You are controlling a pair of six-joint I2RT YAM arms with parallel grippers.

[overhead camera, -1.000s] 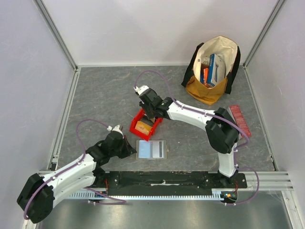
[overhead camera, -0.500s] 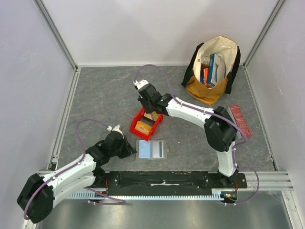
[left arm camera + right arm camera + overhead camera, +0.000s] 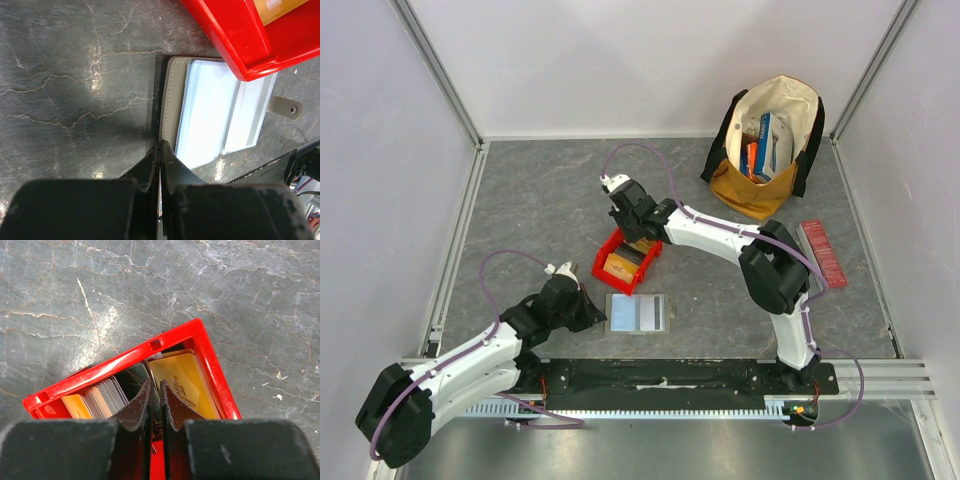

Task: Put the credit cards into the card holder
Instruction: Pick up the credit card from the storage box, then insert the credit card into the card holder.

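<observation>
Overhead view of a grey stone-patterned counter (image 3: 540, 200) with two robot arms bolted at its near edge. The card holder (image 3: 638, 313) lies open and flat near the front middle, clear sleeve pockets facing up, just in front of a small red bin (image 3: 627, 260).

The credit cards (image 3: 102, 397) stand on edge inside the bin: a pale stack on one side, a yellow card (image 3: 182, 382) on the other, and a dark one between.

The right pincer (image 3: 155, 385) reaches down into the bin between the stack and the yellow card. Its jaws are nearly together, leaving a thin slit at the dark card's edge; whether it grips that card cannot be told.

The left pincer (image 3: 159, 145) is fully closed and holds nothing, with its tips at the holder's grey outer edge.

A tan and cream bag (image 3: 760, 190) holding colourful boxes sits at the far right, and a long red ribbed box (image 3: 823, 253) lies nearer on that side.
</observation>
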